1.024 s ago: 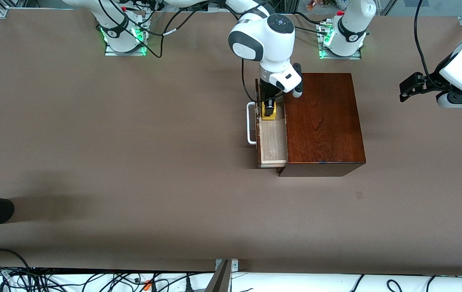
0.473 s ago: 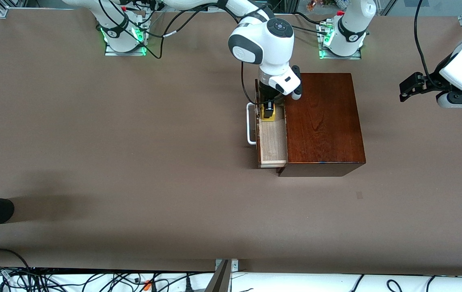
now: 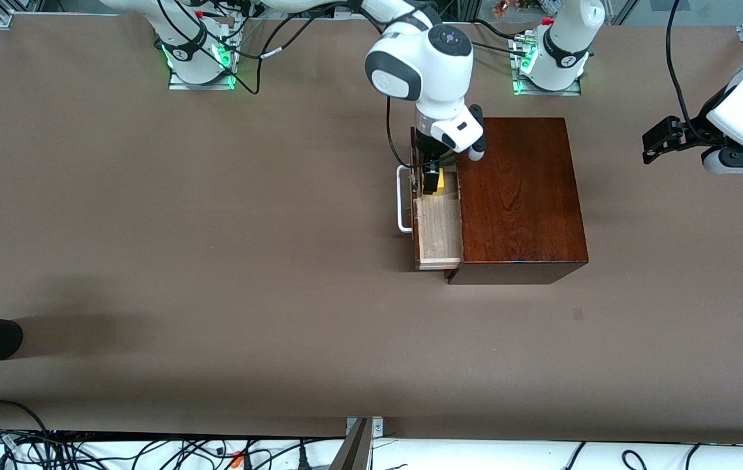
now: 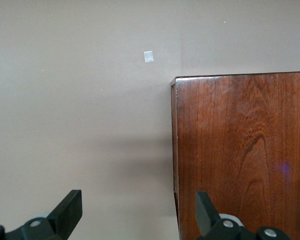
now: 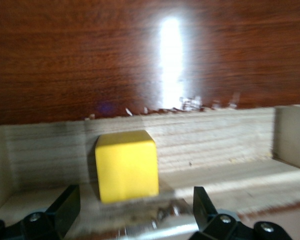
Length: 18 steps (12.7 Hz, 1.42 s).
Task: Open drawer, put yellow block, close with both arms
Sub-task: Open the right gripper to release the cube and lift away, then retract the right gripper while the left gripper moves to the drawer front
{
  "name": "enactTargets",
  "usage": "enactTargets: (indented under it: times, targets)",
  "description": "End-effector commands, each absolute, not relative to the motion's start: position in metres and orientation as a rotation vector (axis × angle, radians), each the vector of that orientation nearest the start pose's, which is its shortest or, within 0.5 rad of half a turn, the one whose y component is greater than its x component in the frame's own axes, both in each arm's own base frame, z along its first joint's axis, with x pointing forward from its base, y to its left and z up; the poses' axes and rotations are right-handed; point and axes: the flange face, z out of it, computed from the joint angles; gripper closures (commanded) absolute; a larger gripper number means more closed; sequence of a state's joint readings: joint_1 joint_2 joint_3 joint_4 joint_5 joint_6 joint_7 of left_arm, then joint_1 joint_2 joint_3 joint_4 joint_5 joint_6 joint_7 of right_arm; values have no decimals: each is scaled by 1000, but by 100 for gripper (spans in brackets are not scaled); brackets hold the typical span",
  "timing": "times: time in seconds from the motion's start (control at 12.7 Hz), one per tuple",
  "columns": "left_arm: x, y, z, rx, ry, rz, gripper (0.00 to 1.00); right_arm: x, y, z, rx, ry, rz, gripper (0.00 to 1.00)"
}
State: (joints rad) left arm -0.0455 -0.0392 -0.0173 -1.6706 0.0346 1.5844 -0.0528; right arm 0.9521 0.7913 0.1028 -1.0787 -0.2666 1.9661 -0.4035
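Brown tabletop; yellow block (image 5: pixel 126 165), light and rigid, sits in the drawer (image 3: pixel 438 228) between right gripper's (image 5: pixel 132 220) spread jaws; left gripper (image 4: pixel 135 220) waits open beside the box (image 3: pixel 518 196).

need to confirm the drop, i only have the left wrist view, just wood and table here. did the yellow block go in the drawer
Observer: Yes. In the right wrist view the yellow block sits on the drawer floor, apart from both fingers.
Operator: so right has let go
Observer: The right gripper is open, its fingers standing to either side of the block.
Operator: drawer state
Observer: In the front view it is pulled out of the wooden box, with its white handle toward the right arm's end of the table.
Operator: where am i then
Observer: The left gripper hangs open over bare table toward the left arm's end, waiting.
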Motion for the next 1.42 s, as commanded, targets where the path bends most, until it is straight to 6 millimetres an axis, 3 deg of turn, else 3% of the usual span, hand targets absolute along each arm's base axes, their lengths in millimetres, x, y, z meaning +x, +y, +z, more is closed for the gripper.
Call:
enactTargets:
  times: [0.0, 0.16, 0.24, 0.32, 0.39, 0.55, 0.71, 0.87, 1.1, 1.34]
  targets:
    - [536, -32, 606, -3125, 41, 76, 0, 415, 638, 440, -2401, -2176, -213, 0]
    - [536, -32, 605, -3125, 41, 78, 0, 430, 606, 485, -2456, -2091, -175, 0]
    - [536, -33, 606, -3125, 43, 76, 0, 451, 577, 503, -2542, -2006, -135, 0]
    - [535, -34, 604, -3125, 46, 90, 0, 486, 532, 532, -2627, -1892, -146, 0]
    - [534, -35, 602, -3142, 46, 116, 0, 514, 497, 548, -2682, -1810, -160, 0]
    - [532, -47, 596, -3192, 63, 179, 0, 543, 436, 597, -2776, -1679, -252, 0]
    - [535, -67, 585, -3229, 106, 232, 0, 555, 386, 620, -2895, -1565, -191, 0]
    - [533, -121, 568, -3207, 263, 288, 0, 559, 336, 644, -2925, -1433, -168, 0]
    - [527, -224, 545, -3161, 561, 350, 0, 566, 235, 668, -2936, -1132, -163, 0]
    - [519, -304, 531, -3118, 819, 374, 0, 553, 161, 670, -2964, -966, -119, 0]
